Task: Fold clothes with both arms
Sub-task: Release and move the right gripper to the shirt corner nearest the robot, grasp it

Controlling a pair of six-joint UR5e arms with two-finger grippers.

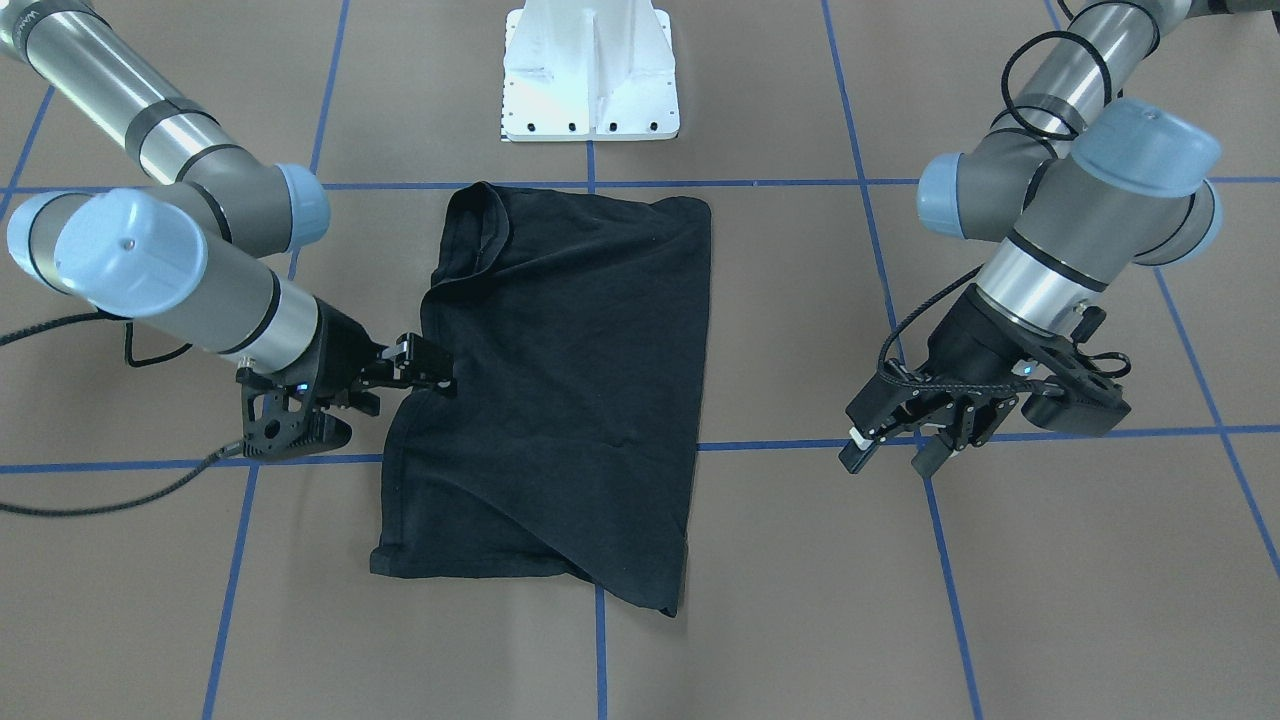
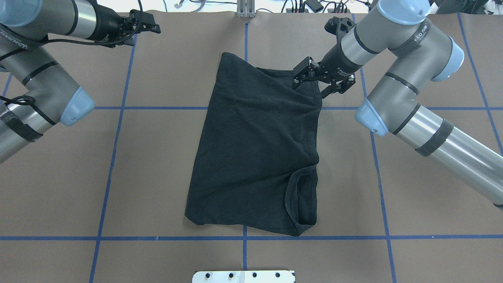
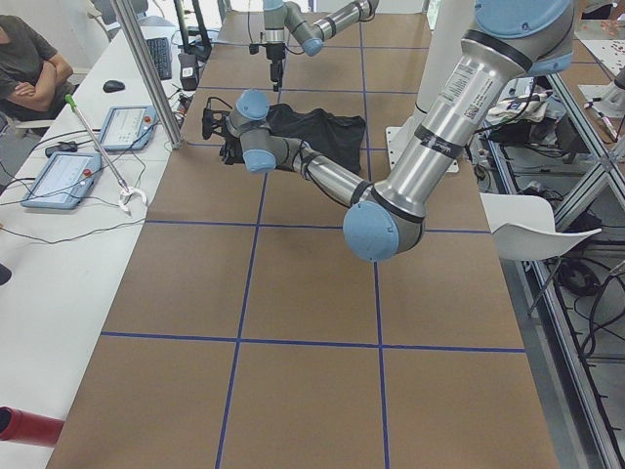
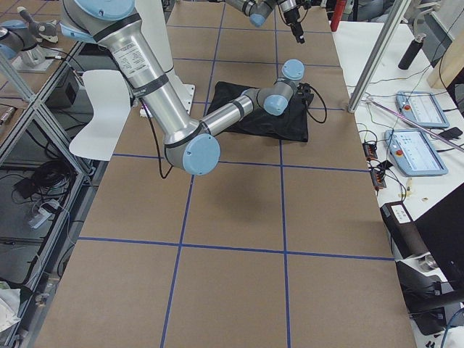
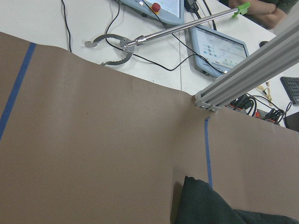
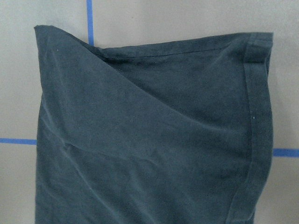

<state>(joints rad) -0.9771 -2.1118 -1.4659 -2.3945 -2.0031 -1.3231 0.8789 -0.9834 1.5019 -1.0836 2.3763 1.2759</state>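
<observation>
A brown worktop (image 1: 1050,600) marked with a grid of blue tape lines (image 1: 780,183) carries the work, and the white bolted base plate (image 1: 590,80) stands at its robot-side edge. Beyond the far edge is a white side bench (image 5: 93,28) holding a long reacher stick (image 5: 163,32) with a green handle, two control tablets (image 5: 219,49) and loose cables. An aluminium post (image 5: 252,74) rises at the worktop's rim. In the exterior left view a seated person (image 3: 24,59) with folded arms is at that bench. From both side cameras the nearer arm crosses in front of the garment and hides part of it. The black T-shirt (image 1: 580,380) lies flat at the middle of the worktop, folded into a long strip running from just in front of the base plate out toward the operators' side. A hemmed opening (image 1: 480,230) shows at its base-side end on the robot's right. A diagonal fold ends in a pointed corner (image 1: 670,605) at the far end. The right arm (image 1: 190,280) reaches above the shirt's right edge, where the right tool (image 1: 440,372) has its fingers spread, holding nothing. The left arm (image 1: 1050,260) hangs well apart from the shirt, and the left tool (image 1: 893,455) has its fingers spread, holding nothing.
</observation>
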